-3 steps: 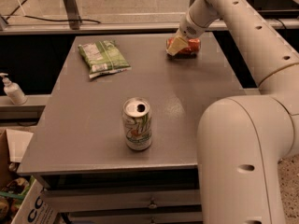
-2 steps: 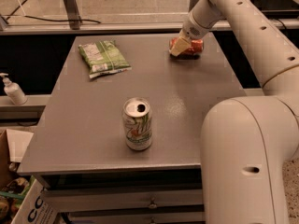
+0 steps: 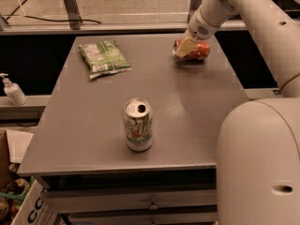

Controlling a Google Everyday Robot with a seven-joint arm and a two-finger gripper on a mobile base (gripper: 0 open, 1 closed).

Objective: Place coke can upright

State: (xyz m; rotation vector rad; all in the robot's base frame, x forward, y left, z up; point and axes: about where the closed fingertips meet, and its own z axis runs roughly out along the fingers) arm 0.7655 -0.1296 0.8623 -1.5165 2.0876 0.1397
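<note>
At the far right corner of the table (image 3: 187,107), close to its back edge, the gripper (image 3: 185,49) has come down from the upper right and sits on the coke can (image 3: 200,50). The can lies on its side. Its long axis runs nearly left to right across the table, with a little tilt, and I cannot tell which end is the silver top. One pale finger (image 3: 186,46) covers the left end of the can on the near side; the other finger is hidden behind the can, so I judge that they are closed on it, gripping across its body near that left end. Most of the red body sticks out to the right of the grip. I cannot say if the can rests on the table or hangs just above it; a dark shadow lies directly under it. For the coming move this matters most: the axis is horizontal, so the wrist must turn it about a quarter turn until it points up before letting go. The white and green can (image 3: 138,125) stands upright well apart, near the front, and the green snack bag (image 3: 103,57) lies at the far left, so neither is in the way.
</note>
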